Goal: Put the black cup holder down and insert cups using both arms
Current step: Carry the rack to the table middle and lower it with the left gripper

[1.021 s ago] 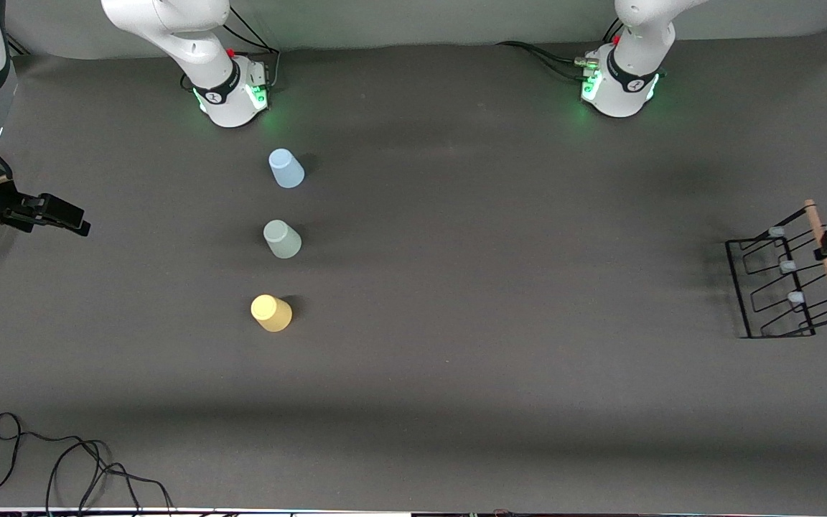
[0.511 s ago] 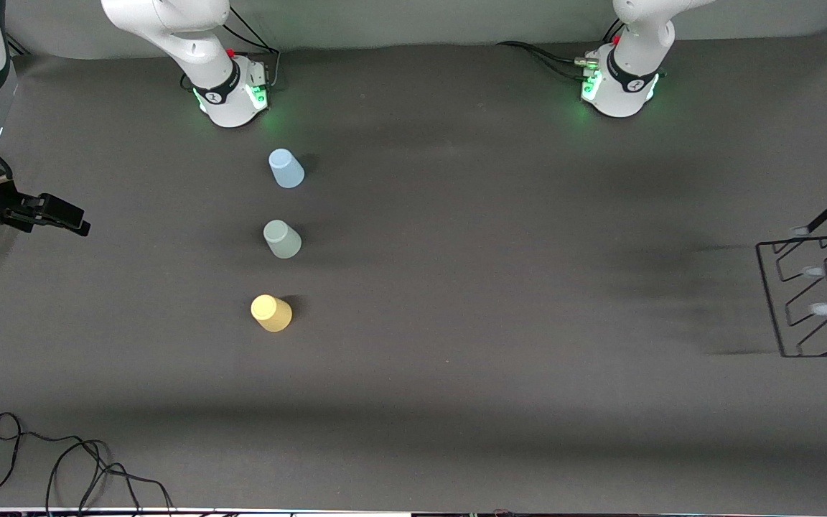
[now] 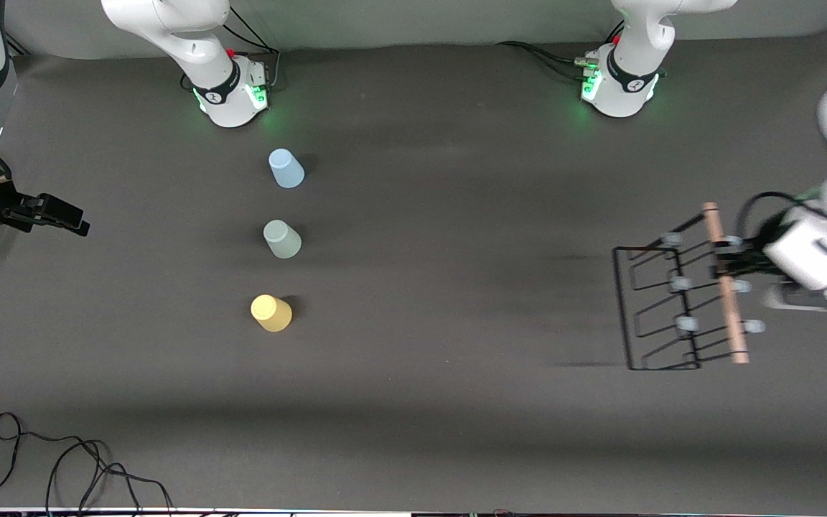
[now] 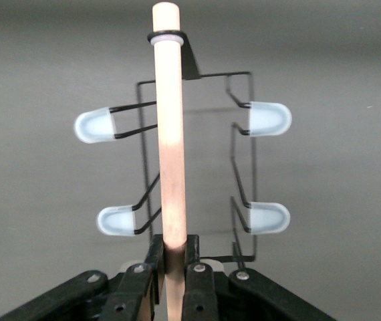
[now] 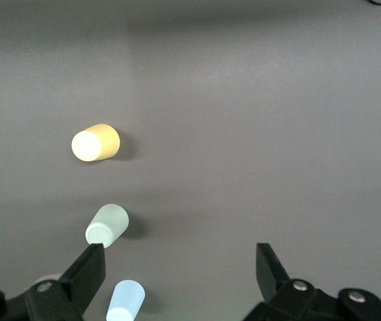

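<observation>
The left gripper (image 3: 723,264) is clamped on the wooden rod handle (image 3: 723,283) of the black cup holder (image 3: 661,309), holding it in the air over the left arm's end of the table (image 3: 456,287); the right gripper (image 3: 72,219) hangs with its fingers apart over the right arm's end, waiting; three cups stand upside down in a row near the right arm's base, the light blue cup (image 3: 286,168) farthest from the camera, the grey-green cup (image 3: 282,238) in the middle, the yellow cup (image 3: 271,312) nearest; a black cable (image 3: 62,467) lies coiled at the near edge.

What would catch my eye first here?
The left claw is shut on the wooden handle of the black cup holder, carrying it over the table's left-arm end. Three upside-down cups, blue, grey-green and yellow, stand in a row near the right arm's base.
</observation>
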Robot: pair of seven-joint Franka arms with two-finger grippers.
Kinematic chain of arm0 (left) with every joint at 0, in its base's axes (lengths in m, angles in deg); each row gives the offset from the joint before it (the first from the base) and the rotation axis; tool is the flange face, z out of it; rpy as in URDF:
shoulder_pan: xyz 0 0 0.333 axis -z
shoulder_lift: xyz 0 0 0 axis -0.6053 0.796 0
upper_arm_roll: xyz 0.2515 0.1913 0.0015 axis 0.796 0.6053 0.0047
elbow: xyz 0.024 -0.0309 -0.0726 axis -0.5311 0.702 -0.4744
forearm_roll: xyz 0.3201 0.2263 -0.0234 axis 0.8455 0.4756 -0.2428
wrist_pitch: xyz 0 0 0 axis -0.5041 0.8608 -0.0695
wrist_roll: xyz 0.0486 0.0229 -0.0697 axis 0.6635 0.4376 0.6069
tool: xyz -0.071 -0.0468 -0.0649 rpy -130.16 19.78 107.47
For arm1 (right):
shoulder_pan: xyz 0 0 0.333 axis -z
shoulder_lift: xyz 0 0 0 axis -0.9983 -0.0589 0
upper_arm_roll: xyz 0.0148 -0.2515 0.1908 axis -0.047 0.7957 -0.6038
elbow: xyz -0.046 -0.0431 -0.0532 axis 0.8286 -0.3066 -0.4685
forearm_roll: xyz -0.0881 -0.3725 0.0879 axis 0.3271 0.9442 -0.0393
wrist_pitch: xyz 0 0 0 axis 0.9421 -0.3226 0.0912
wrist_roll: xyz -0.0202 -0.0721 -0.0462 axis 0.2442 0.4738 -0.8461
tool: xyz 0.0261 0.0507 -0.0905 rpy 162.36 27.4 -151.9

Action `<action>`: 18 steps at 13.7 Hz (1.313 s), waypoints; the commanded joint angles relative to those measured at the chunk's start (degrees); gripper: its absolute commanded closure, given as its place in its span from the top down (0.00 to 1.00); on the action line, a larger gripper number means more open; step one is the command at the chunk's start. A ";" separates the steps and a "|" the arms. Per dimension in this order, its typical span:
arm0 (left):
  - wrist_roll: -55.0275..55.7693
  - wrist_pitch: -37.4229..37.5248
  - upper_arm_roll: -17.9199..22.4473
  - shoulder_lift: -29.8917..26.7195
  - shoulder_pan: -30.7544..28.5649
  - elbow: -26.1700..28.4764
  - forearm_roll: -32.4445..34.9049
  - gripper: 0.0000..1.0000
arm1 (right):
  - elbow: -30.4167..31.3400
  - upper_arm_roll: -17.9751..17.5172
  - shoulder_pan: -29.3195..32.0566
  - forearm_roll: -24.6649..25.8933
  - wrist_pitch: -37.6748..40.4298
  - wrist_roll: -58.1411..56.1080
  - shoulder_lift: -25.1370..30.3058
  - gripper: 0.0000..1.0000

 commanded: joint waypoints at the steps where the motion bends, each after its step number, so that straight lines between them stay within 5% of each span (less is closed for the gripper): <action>1: 10.33 1.12 0.36 3.47 6.98 -5.73 -0.46 0.00 | -0.76 0.43 -0.26 1.15 0.71 -1.00 -0.15 1.00; 5: 20.98 -0.01 0.36 9.97 18.06 -11.36 -0.63 0.00 | -0.76 0.43 -0.26 1.15 0.71 -1.00 -0.15 1.00; 10: 36.09 -8.27 0.45 14.64 28.78 -11.73 -0.11 0.00 | -0.76 0.43 -0.26 1.15 0.80 -1.00 -0.15 1.00; 18: 43.41 -14.51 0.45 20.17 34.34 -11.81 0.68 0.00 | -0.67 0.43 -0.26 1.15 1.41 -1.27 -0.15 1.00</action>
